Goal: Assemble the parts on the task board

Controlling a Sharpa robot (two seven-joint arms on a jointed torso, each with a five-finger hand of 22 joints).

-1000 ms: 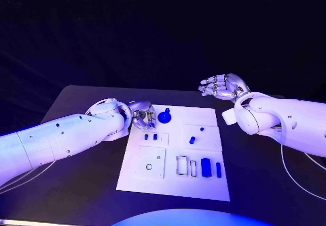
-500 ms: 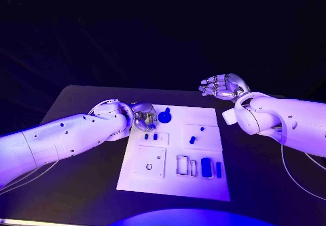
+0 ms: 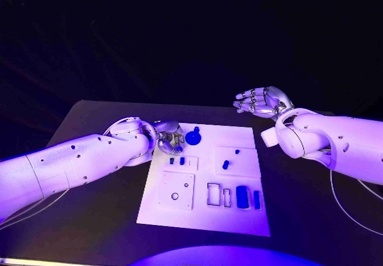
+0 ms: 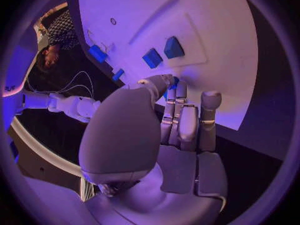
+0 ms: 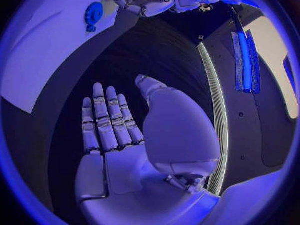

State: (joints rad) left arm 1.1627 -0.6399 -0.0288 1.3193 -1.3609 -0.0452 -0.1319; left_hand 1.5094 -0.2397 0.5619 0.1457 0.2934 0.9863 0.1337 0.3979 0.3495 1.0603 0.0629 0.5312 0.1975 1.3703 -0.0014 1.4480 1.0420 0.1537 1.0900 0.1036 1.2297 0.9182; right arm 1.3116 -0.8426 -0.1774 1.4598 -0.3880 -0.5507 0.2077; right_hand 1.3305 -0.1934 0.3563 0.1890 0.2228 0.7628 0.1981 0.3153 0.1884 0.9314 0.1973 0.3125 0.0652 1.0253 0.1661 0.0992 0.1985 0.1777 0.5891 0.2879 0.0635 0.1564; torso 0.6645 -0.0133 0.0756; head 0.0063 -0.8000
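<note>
left silver hand (image 3: 166,137), unmoved beside the round blue knobbed part (image 3: 193,137) on the white task board (image 3: 239,219); grasp indeterminate. right silver hand (image 3: 262,101) stays released beyond the board.

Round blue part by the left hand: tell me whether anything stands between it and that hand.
Nothing visible does. The left hand hangs at the task board's far-left corner, with the round blue part right beside its fingers and only bare white board between them.

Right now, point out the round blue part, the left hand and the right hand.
round blue part (image 3: 193,138): head view, middle of its disc.
left hand (image 3: 167,137): head view, middle of the hand, beside that part.
right hand (image 3: 262,101): head view, middle of the raised hand.
</note>
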